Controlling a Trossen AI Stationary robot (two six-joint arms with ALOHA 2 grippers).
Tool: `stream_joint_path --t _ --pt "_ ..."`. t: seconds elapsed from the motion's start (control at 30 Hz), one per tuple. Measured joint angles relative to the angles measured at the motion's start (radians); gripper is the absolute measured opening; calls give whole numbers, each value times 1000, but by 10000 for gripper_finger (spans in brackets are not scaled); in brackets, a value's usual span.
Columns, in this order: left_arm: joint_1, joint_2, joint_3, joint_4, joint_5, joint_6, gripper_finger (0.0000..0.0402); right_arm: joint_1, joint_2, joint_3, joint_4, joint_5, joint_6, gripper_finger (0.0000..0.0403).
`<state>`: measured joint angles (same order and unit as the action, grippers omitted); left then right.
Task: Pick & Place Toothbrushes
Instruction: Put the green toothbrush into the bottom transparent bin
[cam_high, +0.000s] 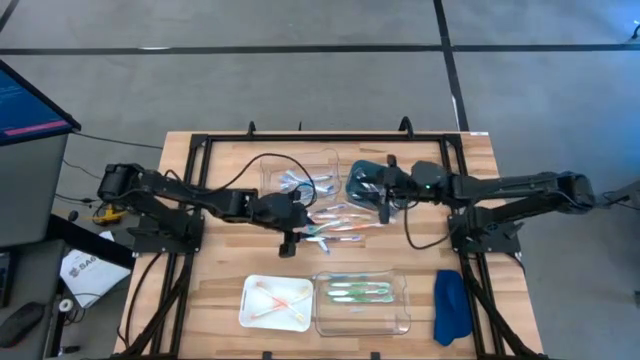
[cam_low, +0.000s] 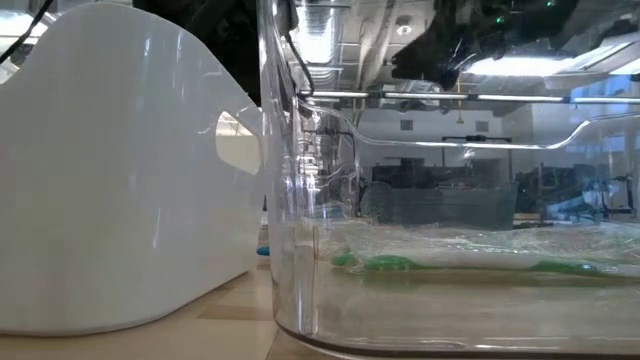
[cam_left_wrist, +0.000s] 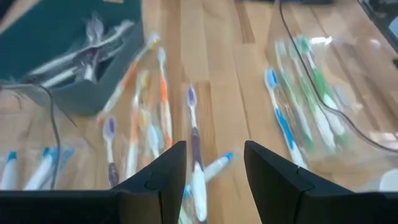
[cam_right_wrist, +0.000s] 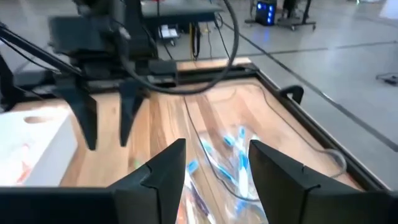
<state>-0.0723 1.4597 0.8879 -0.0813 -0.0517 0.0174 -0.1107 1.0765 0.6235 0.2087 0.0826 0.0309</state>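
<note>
Both arms reach toward mid-table; left hand (cam_high: 290, 243) and right hand (cam_high: 383, 210) hang with fingers parted, nothing between them

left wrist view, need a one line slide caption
Open left gripper hovers over loose toothbrushes on the wooden table, empty.
</note>
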Motion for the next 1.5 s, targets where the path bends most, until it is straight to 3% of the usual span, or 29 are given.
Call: stream_joint_path --t 0.37,0.9,1.5 --pt "1 2 -1 -67 1 -50 154 -2 74 1 19 -5 -4 171" --pt "35 2 -139 -77 -5 -131 154 -1 75 1 17 -5 -3 171" --pt "10 9 -214 -73 14 -210 154 -1 75 1 17 -4 -3 168"
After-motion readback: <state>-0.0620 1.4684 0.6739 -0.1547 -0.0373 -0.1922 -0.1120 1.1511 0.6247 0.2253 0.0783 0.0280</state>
